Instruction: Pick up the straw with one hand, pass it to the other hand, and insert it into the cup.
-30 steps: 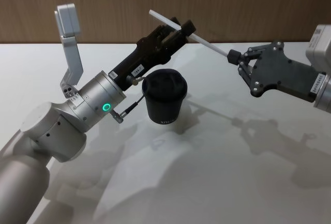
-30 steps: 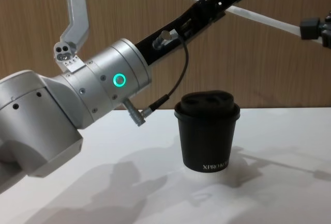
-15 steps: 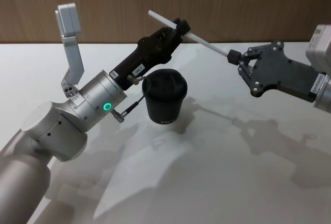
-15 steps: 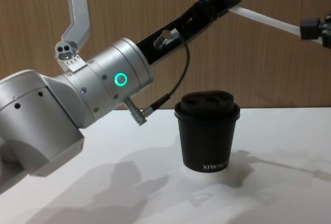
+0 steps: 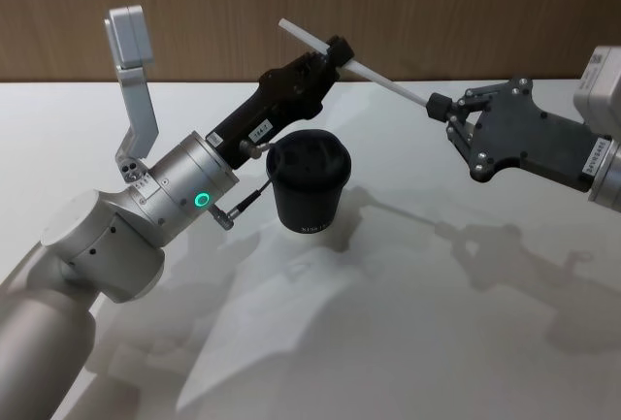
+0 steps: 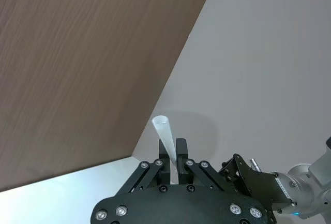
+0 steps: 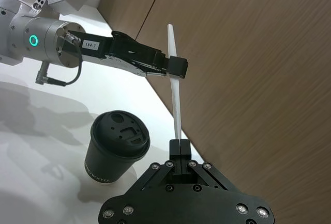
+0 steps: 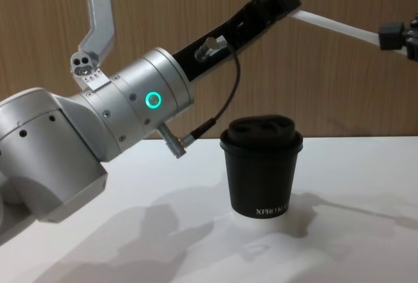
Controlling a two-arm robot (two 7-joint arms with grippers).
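Head view: the left gripper [image 5: 336,52], long and black on a silver wrist with a green ring [image 5: 200,201], reaches from 8 o'clock toward 1 o'clock and is clamped on the straw [image 5: 388,82] near one end; a short free length sticks out past its fingers toward 10 o'clock. The right gripper [image 5: 437,107], small and blocky, enters from 3 o'clock and pinches the straw's other end, so the white tube spans the gap between the two in the air, slanting from 10 o'clock down to 4 o'clock. The cup [image 5: 309,187] stands upright, lid on, on the white table [image 5: 437,323], at 6 o'clock of the left gripper's fingers and apart from the straw. Left wrist view: the left gripper [image 6: 171,154] is closed on the straw [image 6: 164,133], whose open end juts beyond the fingers against the pale grey surface beside the wooden wall [image 6: 77,53]. Right wrist view: the right gripper [image 7: 178,149] has its fingers pressed on the straw [image 7: 175,100], which runs away from it to the left gripper [image 7: 176,69], gripping crosswise just short of the far tip; the cup [image 7: 118,144] stands on the table below. Chest view: the straw [image 8: 333,25] hangs high above the cup [image 8: 263,172], at its 12 to 2 o'clock, held by the left gripper [image 8: 287,0] and the right gripper [image 8: 392,36]
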